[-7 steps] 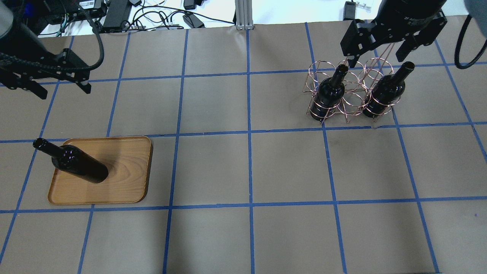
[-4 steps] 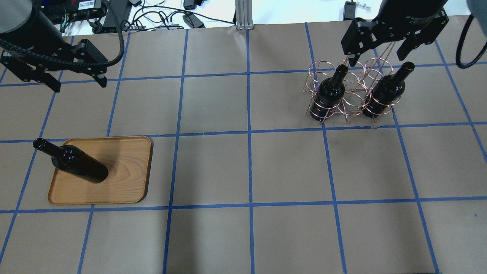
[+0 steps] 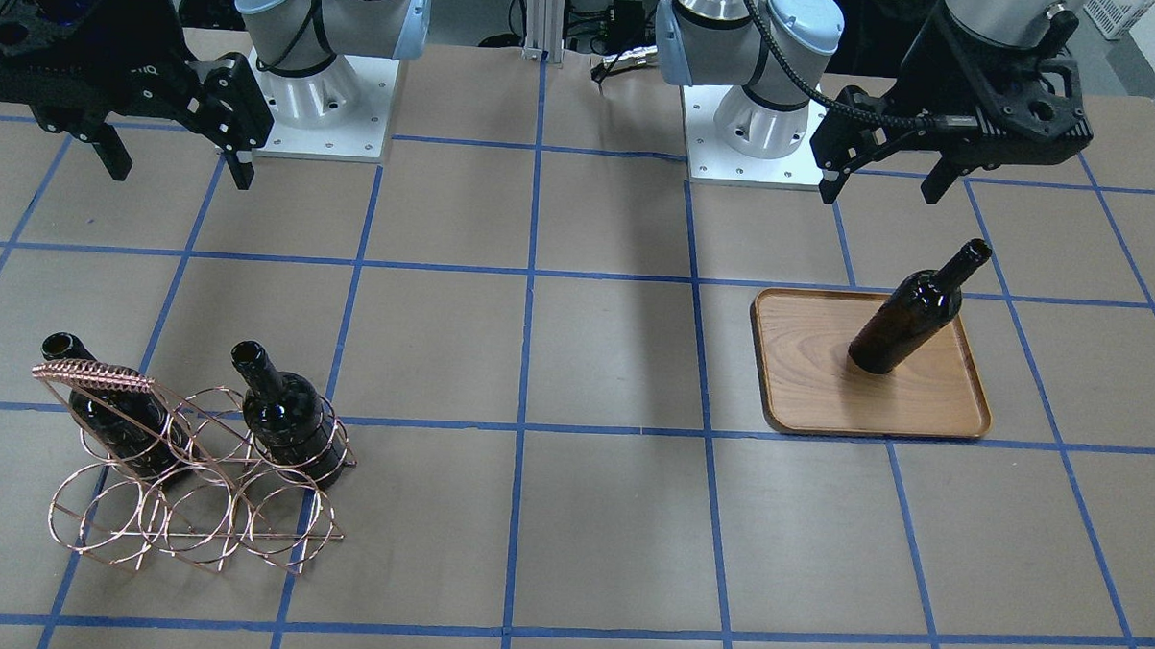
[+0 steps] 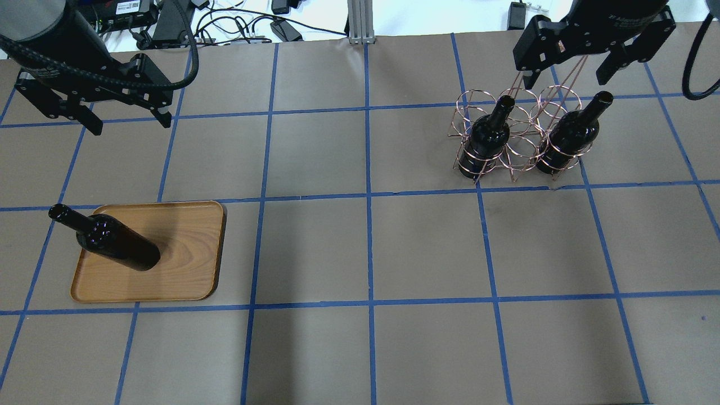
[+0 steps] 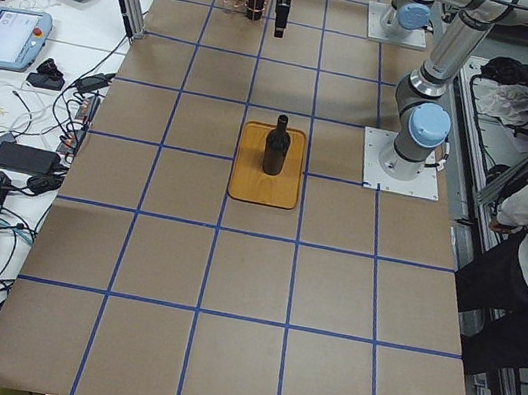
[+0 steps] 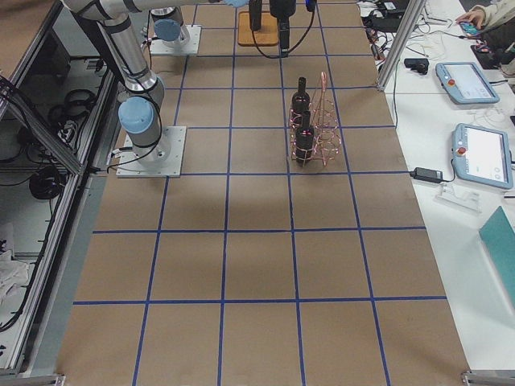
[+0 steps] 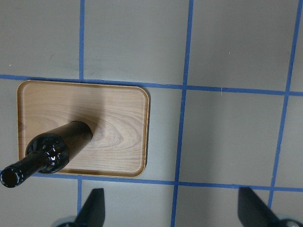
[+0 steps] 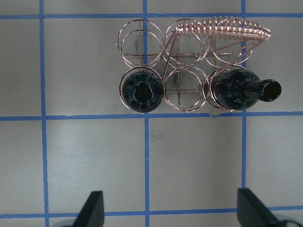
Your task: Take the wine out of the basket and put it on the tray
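Observation:
One near-black wine bottle (image 4: 118, 247) stands upright on the light-brown wooden tray (image 4: 185, 264), also seen from the front (image 3: 909, 312) and in the left wrist view (image 7: 57, 151). Two more wine bottles (image 4: 488, 138) (image 4: 568, 138) stand in rings of the copper wire basket (image 4: 520, 149), and the right wrist view shows them from above (image 8: 143, 92) (image 8: 239, 90). My left gripper (image 4: 130, 121) hangs open and empty, high up and off to one side of the tray. My right gripper (image 4: 565, 79) hangs open and empty, high above the basket.
The table is brown paper with a blue tape grid. An aluminium post (image 4: 360, 22) and cables lie at the far edge. The arm bases (image 3: 317, 94) (image 3: 757, 129) stand on the robot's side. Several basket rings (image 8: 142, 42) hold nothing.
My left gripper has moved right in the overhead view, still open. My right gripper has shifted slightly right and up in that view. The bottles, basket and tray have not moved.

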You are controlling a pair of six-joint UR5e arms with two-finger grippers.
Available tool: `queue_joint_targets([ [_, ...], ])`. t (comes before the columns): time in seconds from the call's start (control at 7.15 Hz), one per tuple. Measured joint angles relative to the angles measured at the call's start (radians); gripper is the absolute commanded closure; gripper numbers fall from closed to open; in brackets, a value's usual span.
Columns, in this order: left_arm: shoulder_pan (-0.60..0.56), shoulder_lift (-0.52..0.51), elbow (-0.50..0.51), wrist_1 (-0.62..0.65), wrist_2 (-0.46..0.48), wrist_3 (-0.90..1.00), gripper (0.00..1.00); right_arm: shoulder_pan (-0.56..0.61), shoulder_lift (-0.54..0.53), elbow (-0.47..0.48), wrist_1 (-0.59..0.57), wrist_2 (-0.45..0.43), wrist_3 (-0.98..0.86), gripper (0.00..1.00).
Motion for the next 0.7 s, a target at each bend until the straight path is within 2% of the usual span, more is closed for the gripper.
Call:
queue_joint_targets([
  [0.7, -0.038, -0.060, 0.065, -0.006, -0.013, -0.067, 0.00, 0.001, -0.003, 0.003, 0.000, -0.001, -0.003, 0.00],
])
